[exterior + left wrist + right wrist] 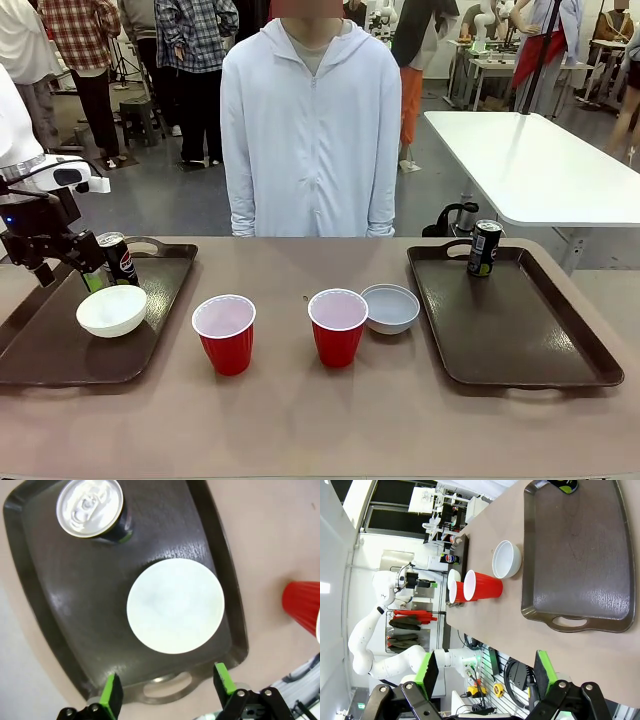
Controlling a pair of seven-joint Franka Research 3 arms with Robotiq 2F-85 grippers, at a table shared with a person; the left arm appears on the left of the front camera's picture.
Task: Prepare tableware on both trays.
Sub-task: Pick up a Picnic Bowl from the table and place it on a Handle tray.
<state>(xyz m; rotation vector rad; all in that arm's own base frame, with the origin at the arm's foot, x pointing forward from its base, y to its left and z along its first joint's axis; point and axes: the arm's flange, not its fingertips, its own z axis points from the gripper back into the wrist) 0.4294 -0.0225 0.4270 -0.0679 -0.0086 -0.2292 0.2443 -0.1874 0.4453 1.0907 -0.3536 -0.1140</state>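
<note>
- My left gripper [167, 682] hangs released and empty over the left tray [160, 300], whose bowl [175, 605] lies dead ahead of the fingers
- My right gripper [485, 672] is spread, holding nothing, off the near edge of the right tray [580, 555]
- On the table [300, 420] between the trays, the left cup [224, 333] stands upright beside the left tray's right edge, so my left arm is nearer
- The right cup [337, 326] and loose bowl [390, 307] lie toward the right tray's left edge
- A can stands at each tray's far edge
</note>
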